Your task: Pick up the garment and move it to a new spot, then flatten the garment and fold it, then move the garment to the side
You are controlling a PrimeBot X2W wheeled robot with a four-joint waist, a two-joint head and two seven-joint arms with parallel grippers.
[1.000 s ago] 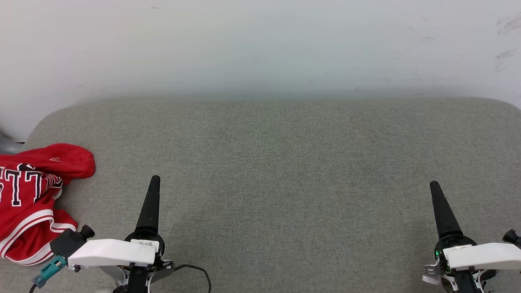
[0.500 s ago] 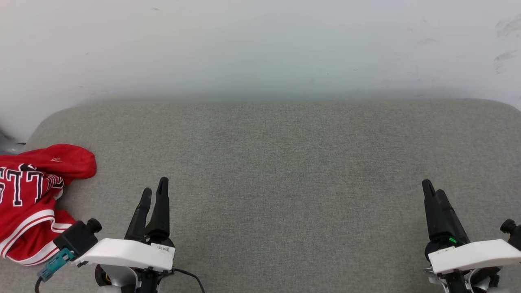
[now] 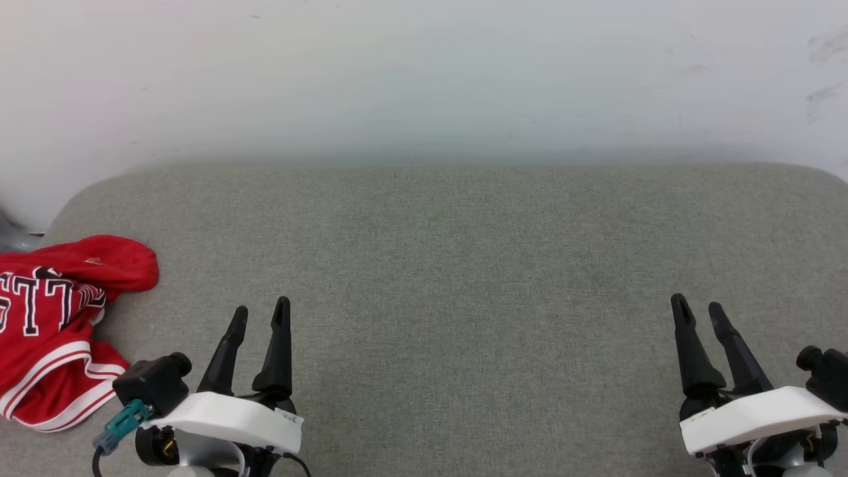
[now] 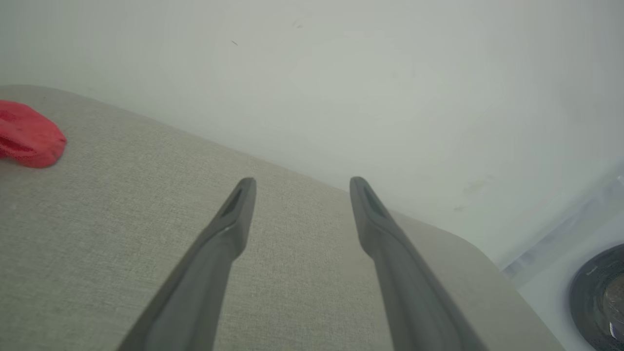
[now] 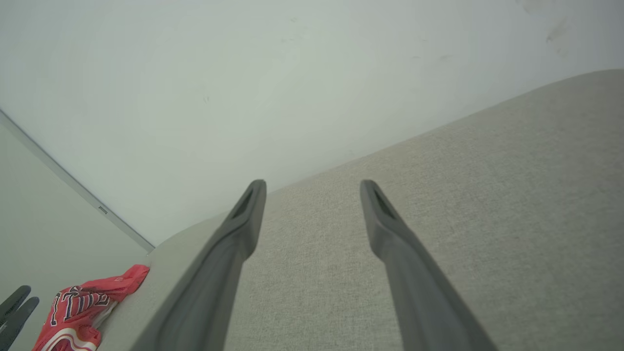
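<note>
Fingers splayed over cushion; garment at left edge.

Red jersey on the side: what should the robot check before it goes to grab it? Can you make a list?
1. The left gripper is open and holds nothing: ok.
2. The right gripper is open and holds nothing: ok.
3. The jersey lies on the grey cushion, at its left end: ok.
4. The left gripper is the nearer one to the jersey and is not touching it: ok.
5. The jersey is flat: not ok, it is crumpled.
6. The whole jersey is in sight: cannot tell, the head view's edge cuts it off.
</note>
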